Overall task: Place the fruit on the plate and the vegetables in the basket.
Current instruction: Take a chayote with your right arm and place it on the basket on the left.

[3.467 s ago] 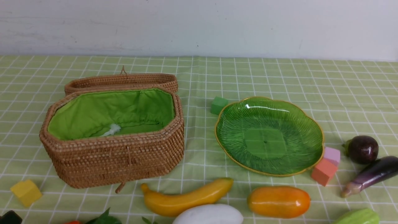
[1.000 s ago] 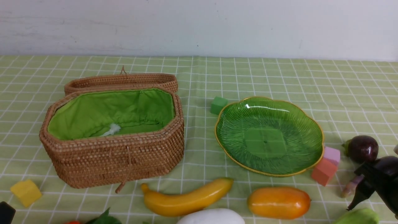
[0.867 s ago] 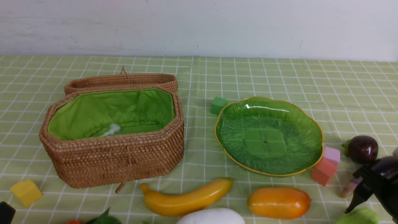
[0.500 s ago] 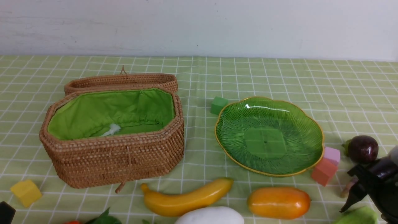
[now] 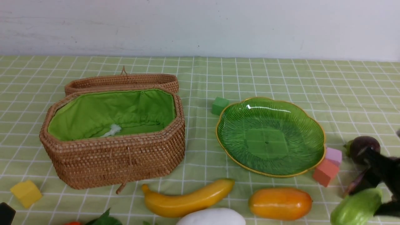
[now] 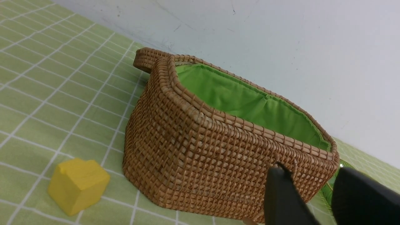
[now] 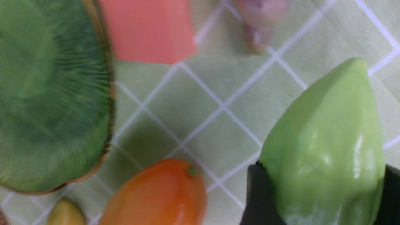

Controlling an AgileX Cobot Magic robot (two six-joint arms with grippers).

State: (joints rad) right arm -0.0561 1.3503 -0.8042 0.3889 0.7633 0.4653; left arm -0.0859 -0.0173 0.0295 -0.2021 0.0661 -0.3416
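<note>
Right tool (image 7: pixel 318 190) grips a ribbed light-green fruit (image 5: pixel 356 206) on both sides, close above the checked cloth (image 7: pixel 203 122) at the desk's right front. Left tool waits near the basket (image 5: pixel 118 159), its grip empty. Just beside the held piece lie the orange-yellow oblong fruit (image 5: pixel 280 203) and the purple eggplant (image 5: pixel 354 186); the plate (image 5: pixel 270 137) sits beyond, its bowl bare. If the piece counts as fruit, as its look suggests, the plate is next: lift straight up before travelling, clear the red cube (image 5: pixel 326 172) and gilt rim, then lower gently to the middle before letting go.
</note>
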